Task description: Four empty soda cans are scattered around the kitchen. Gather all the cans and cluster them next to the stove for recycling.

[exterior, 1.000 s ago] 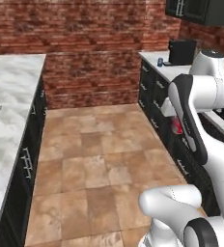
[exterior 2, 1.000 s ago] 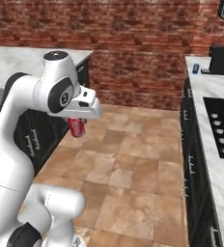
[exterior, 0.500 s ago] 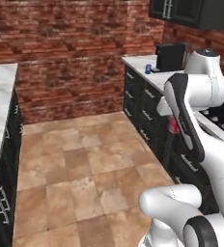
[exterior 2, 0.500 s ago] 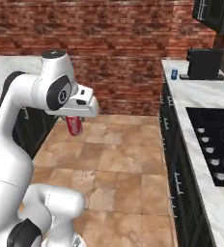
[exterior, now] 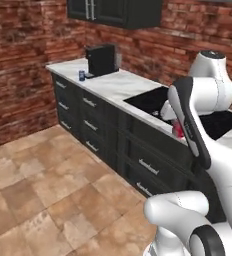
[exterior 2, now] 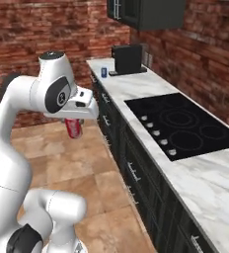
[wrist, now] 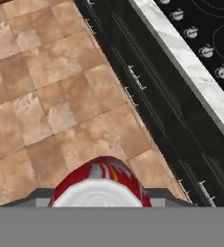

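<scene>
Stove (exterior 2: pixel 185 126) swung nearer, red can (exterior 2: pixel 73 128) in pincer (exterior 2: pixel 75 120)

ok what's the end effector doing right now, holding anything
End effector: shut on the red soda can, carried above the floor, beside the counter.
</scene>
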